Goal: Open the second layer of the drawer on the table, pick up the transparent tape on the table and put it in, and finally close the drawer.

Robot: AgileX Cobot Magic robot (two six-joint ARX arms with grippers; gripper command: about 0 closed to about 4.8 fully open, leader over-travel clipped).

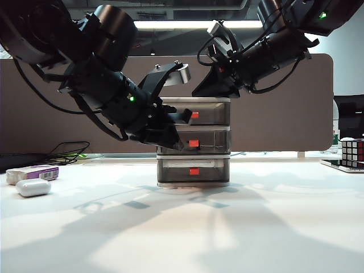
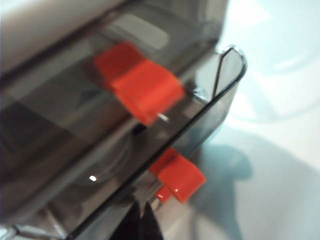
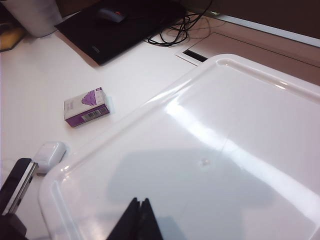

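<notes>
The drawer stands mid-table with three smoky tiers and red-orange handles. My left gripper is nearly shut, its tip right beside the handle of the second layer. In the blurred left wrist view that handle lies just past the nearly shut left gripper, and the tier's curved rim stands slightly out below the top handle. My right gripper is shut, its tip on or just over the unit's white top, as the right gripper shows. The transparent tape shows faintly inside the second layer.
A purple-and-white box and a white oval case lie at the table's far left. A Rubik's cube sits at the right edge. A dark pad and cables lie behind, before a brown partition.
</notes>
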